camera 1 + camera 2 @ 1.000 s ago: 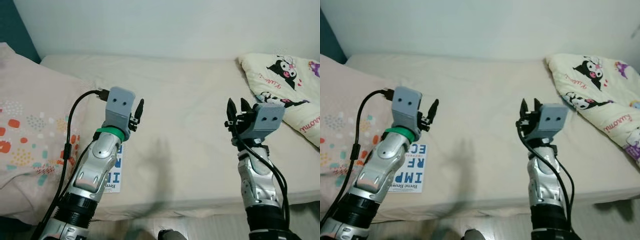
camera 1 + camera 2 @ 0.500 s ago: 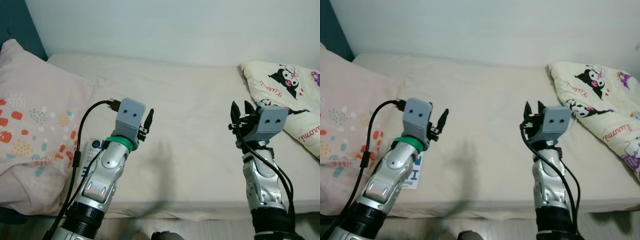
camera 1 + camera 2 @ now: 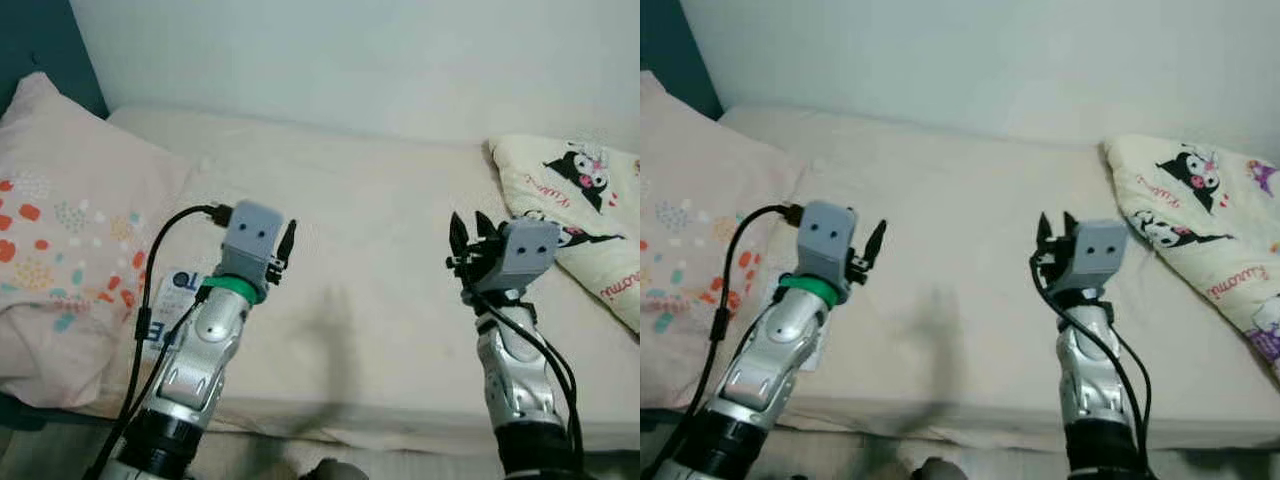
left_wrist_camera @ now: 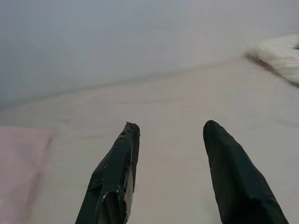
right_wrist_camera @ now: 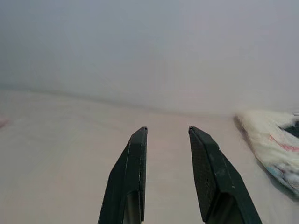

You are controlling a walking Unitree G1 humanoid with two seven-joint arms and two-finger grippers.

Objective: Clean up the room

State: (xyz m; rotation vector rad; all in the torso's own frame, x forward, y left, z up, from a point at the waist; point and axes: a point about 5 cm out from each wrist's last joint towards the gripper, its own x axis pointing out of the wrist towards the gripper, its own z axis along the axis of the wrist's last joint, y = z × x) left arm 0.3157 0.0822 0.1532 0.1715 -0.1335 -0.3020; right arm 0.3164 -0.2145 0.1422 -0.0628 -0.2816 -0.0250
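**Both arms raised over the bed, claws empty**

Left eye view: a cream-sheeted bed (image 3: 380,230) ran across the frame w/ a pale wall (image 3: 350,60) behind it. At 9 o'clock lay a pink pillow w/ coloured spots (image 3: 70,230). At 3 o'clock sat a cream cartoon-print blanket (image 3: 580,200), bunched at the bed's far end. The left gripper (image 3: 286,243) was held up over the sheet at approx. 8 o'clock of centre; the right gripper (image 3: 467,236) stood at approx. 4 o'clock, well apart from it. A white book w/ blue lettering (image 3: 178,300) lay flat on the sheet just beside the pillow's edge, mostly hidden behind the left arm; a black cable looped from that wrist down past it.

Right eye view: same scene. The book showed as a thin white sliver (image 3: 812,352) under the left forearm; the blanket (image 3: 1200,210) was at 3 o'clock, the pillow (image 3: 690,200) at 9.

Left wrist view: two black fingers (image 4: 117,172) stood clearly apart, nothing between them, above bare sheet; a bit of the blanket (image 4: 280,56) showed far off.

Right wrist view: the fingers (image 5: 133,172) were parted by a narrower gap, also holding nothing, w/ sheet and wall beyond and the blanket's edge (image 5: 271,144) blurred to one side.
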